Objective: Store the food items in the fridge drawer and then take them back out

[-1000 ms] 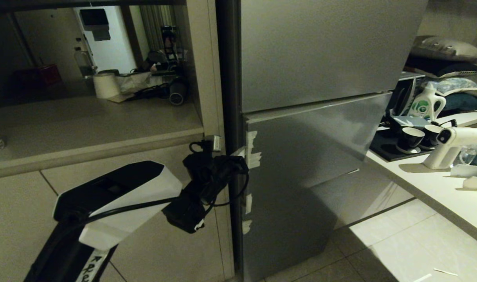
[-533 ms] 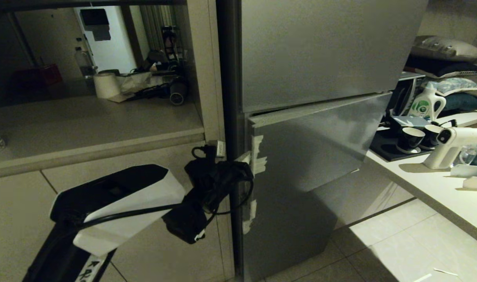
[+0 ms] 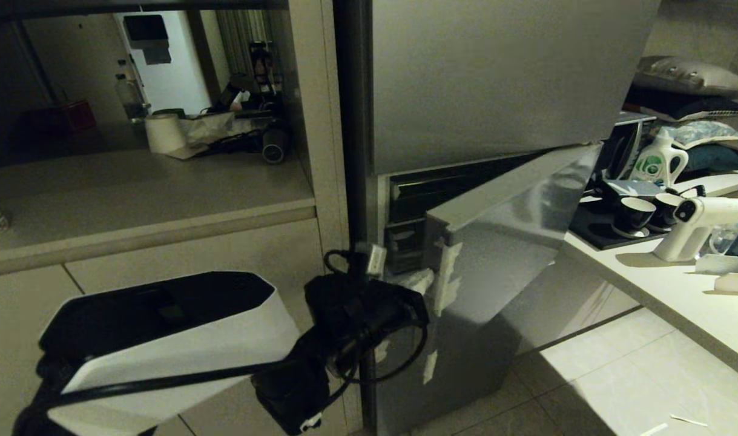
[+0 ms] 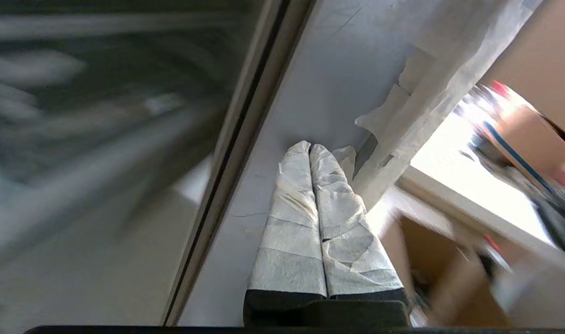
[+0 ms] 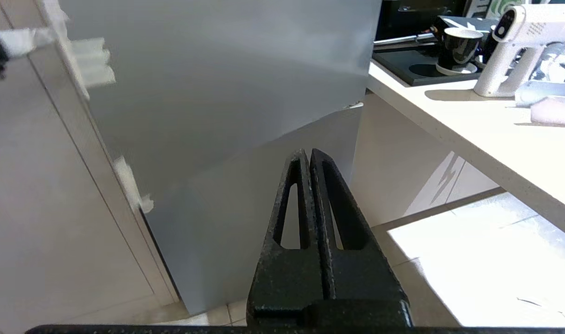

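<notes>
Fridge door partly open, drawer not yet reached

The left tool (image 4: 309,147), pressed shut and empty, hooks behind the taped edge of the lower fridge door (image 3: 502,242); the right tool (image 5: 308,153), shut too, hangs before that door. Fridge drawers show through the gap, but no food item; storing and removal remain

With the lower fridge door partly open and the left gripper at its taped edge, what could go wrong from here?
1. The left gripper is shut, its taped fingers only hooked behind the lower fridge door beside loose tape scraps. It may slip off, and the door could swing back.
2. The door opens toward the counter on the right, where cups and a white spray gun stand. A wide swing might hit that counter's edge.
</notes>
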{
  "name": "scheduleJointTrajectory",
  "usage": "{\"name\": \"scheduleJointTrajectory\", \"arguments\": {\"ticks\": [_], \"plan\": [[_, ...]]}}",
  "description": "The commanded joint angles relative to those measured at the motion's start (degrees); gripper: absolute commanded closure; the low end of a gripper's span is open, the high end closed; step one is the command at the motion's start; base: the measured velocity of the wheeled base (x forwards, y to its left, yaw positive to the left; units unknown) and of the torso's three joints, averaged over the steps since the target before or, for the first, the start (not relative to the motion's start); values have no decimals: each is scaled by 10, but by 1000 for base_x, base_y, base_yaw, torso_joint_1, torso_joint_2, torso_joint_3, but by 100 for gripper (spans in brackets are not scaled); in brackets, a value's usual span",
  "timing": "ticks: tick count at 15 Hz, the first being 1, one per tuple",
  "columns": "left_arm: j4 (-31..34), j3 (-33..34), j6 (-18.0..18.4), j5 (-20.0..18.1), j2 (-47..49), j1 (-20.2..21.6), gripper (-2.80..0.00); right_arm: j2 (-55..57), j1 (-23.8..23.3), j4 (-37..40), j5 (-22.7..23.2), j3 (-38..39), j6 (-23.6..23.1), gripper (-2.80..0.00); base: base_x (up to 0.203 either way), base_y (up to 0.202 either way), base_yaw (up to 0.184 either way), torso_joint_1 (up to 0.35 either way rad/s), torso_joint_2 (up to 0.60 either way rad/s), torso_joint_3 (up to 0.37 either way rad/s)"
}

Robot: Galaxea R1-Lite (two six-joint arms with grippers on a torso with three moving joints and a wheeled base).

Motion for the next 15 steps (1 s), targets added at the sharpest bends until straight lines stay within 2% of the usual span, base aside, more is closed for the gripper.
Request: {"name": "scheduleJointTrajectory", "arguments": {"ticks": [1,6,9,15], "plan": [[-6,45,11,6,-36,-28,0,1,0,0,0,18,0,0,0,0,0,0,0,0],[-6,152,30,15,-105,-63,0,0,0,-1,0,17,-1,0,0,0,0,0,0,0],[-6,159,31,37,-150,-67,0,1,0,-1,0,18,-1,0,0,0,0,0,0,0],[-6,160,35,51,-279,-67,0,1,0,-1,0,17,-2,0,0,0,0,0,0,0]]}}
